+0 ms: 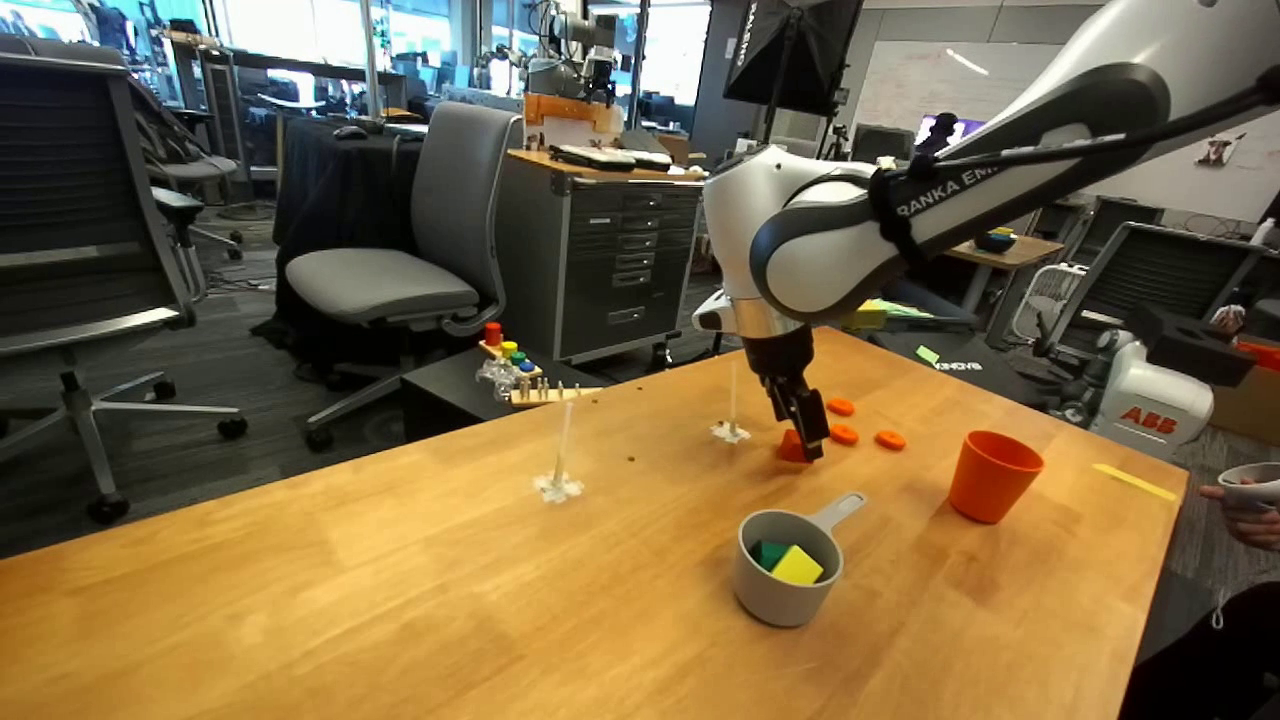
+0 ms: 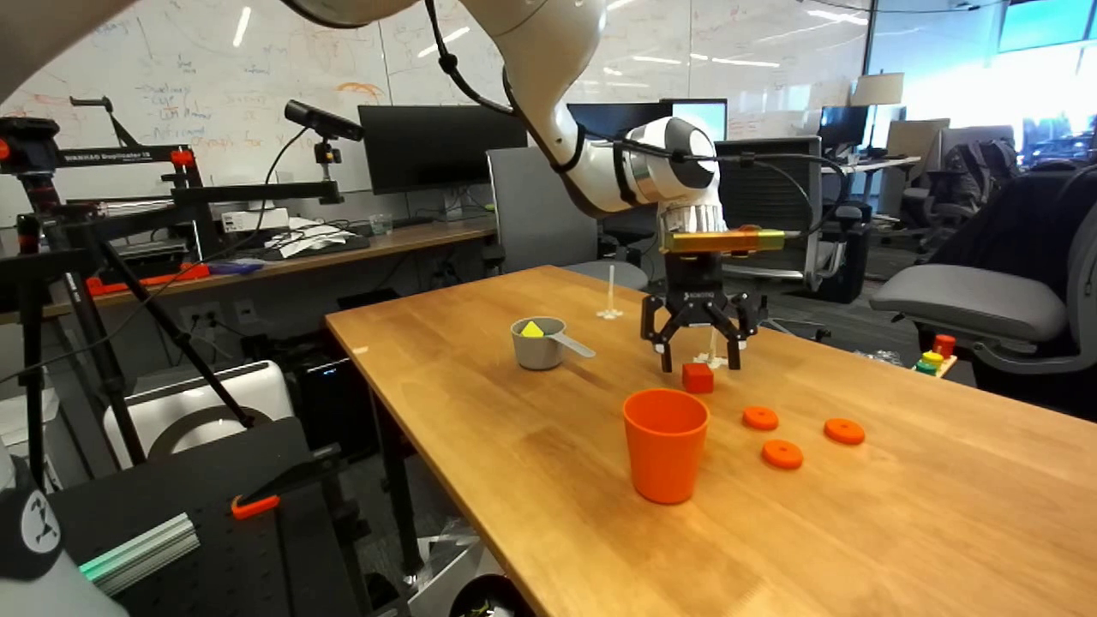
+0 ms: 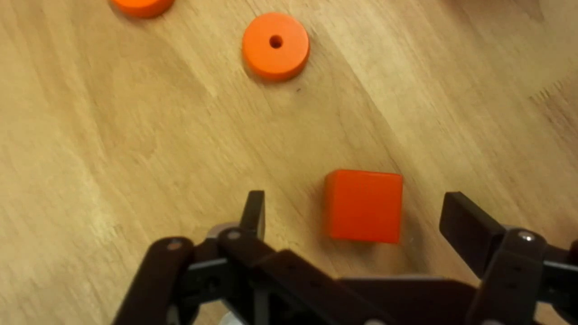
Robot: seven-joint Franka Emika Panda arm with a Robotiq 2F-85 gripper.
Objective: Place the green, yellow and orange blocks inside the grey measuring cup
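Three orange discs (image 2: 782, 455) and upright orange-red cup (image 2: 667, 463) lie near red-orange block (image 3: 364, 206) on bench (image 1: 400, 600) | two white sticks (image 1: 564, 440) stand upright, one near end effector (image 2: 700, 362) | fingers spread apart, red-orange block between fingertips in wrist view | green block (image 1: 768, 553), yellow block (image 1: 798, 566) inside grey measuring cup (image 1: 780, 602)

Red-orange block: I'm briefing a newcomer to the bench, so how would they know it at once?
Over the wooden table, find the open gripper. In the wrist view, the red-orange block appears between its parted jaws. It is a small cube, while its orange neighbours are flat round discs and a taller cup.
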